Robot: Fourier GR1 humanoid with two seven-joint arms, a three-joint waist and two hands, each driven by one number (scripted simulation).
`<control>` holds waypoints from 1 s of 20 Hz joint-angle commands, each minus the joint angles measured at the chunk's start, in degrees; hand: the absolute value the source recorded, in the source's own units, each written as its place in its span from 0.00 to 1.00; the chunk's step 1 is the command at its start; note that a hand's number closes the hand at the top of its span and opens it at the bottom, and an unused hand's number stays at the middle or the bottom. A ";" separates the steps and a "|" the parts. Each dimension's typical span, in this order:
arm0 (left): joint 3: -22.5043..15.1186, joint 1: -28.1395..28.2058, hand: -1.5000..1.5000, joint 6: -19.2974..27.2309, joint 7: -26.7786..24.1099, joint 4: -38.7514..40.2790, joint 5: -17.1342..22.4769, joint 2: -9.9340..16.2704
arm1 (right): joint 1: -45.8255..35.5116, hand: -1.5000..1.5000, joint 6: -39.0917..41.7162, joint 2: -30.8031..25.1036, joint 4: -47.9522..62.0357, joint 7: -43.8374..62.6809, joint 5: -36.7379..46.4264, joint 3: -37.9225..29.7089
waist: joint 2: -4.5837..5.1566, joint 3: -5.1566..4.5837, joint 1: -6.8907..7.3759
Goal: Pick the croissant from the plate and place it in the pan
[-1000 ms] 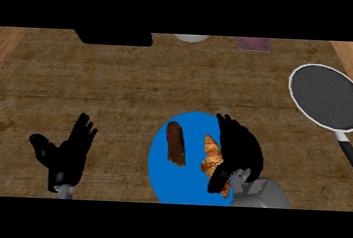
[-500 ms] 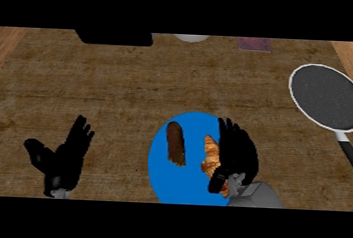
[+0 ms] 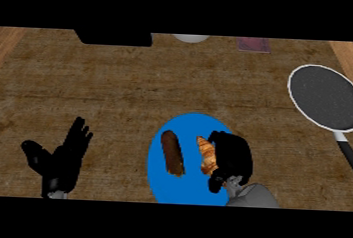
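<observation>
A blue plate (image 3: pixel 188 126) lies near the counter's front edge. On it the golden croissant (image 3: pixel 205 155) rests beside a dark brown roll (image 3: pixel 172 152). My right hand (image 3: pixel 231 156) is over the plate's right half. Its fingers are curled down over the croissant's right side, hiding part of it, and the thumb sits by its lower end. The croissant still lies on the plate. The dark pan (image 3: pixel 326 97) with a white rim stands at the right, its black handle (image 3: pixel 351 158) pointing toward me. My left hand (image 3: pixel 59 161) rests open at the lower left, fingers up.
Along the counter's back edge are a black object (image 3: pixel 113 37), a white rounded object (image 3: pixel 190 38) and a purplish object (image 3: pixel 254 44). Wooden borders run down the far left and right sides. Brown counter lies between plate and pan.
My right hand's fingers, stretched out beside the croissant earlier, have curled down onto it. The left hand has drifted slightly. The roll has slid a little toward the front edge; plate and pan have not moved.
</observation>
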 commanded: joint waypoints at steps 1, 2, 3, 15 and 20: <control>-0.84 -1.31 0.50 0.98 -1.99 3.01 -1.31 -3.52 | 1.76 1.00 -2.62 -0.43 1.55 -4.42 1.79 0.68 | 0.32 0.25 -0.02; 1.87 -2.36 0.50 -0.88 -0.89 3.40 -0.75 -0.30 | -0.79 1.00 -5.29 1.14 6.16 -4.29 2.12 -0.18 | 0.34 0.25 0.09; 1.96 -0.94 0.50 -1.13 4.28 -2.41 0.20 1.30 | 1.40 1.00 -2.28 0.91 1.24 -2.88 3.08 0.61 | 0.29 0.25 0.06; 0.10 0.17 0.50 0.23 3.61 -2.94 -3.00 -1.48 | -2.96 1.00 -2.07 -7.56 7.04 -20.79 1.51 -5.49 | 0.31 0.26 0.20; 0.65 -1.25 0.50 0.22 0.10 1.94 -2.61 -3.45 | -2.60 1.00 -9.43 -9.70 -5.37 -18.50 8.05 -3.56 | 0.11 0.23 -0.41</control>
